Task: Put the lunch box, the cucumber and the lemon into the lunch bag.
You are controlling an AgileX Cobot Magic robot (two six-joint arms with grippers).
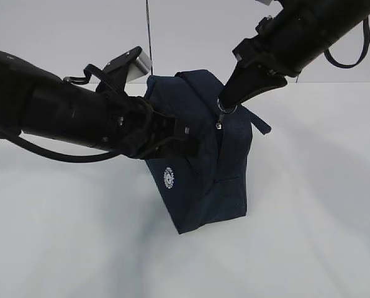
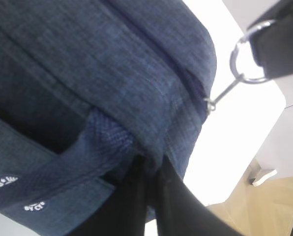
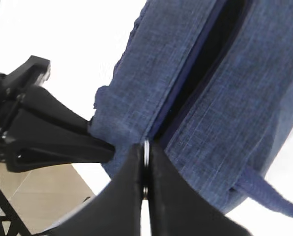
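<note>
The white table (image 1: pixel 309 248) carries the lunch bag (image 1: pixel 203 186), which stands near its centre, tilted, with its top edge toward twelve o'clock. The lunch box, cucumber and lemon show in no view; the bag's interior is only a dark slit in the right wrist view, so its contents cannot be made out. The left arm (image 1: pixel 54 115) reaches in from nine o'clock and hides much of the bag's left face. Its left gripper (image 1: pixel 197 141) is hard to read from outside, but the left wrist view shows the fingers (image 2: pixel 136 206) pressed close together, pinching a fold of fabric at the bag's end. The right gripper (image 1: pixel 230 99) comes down from one o'clock, narrowed onto the metal ring pull (image 1: pixel 226 107); the right wrist view shows the ring as a thin edge between near-touching fingers. The white round logo (image 1: pixel 169 177) faces seven o'clock. One handle (image 3: pixel 269 196) is cut off at the right wrist view's right edge.
</note>
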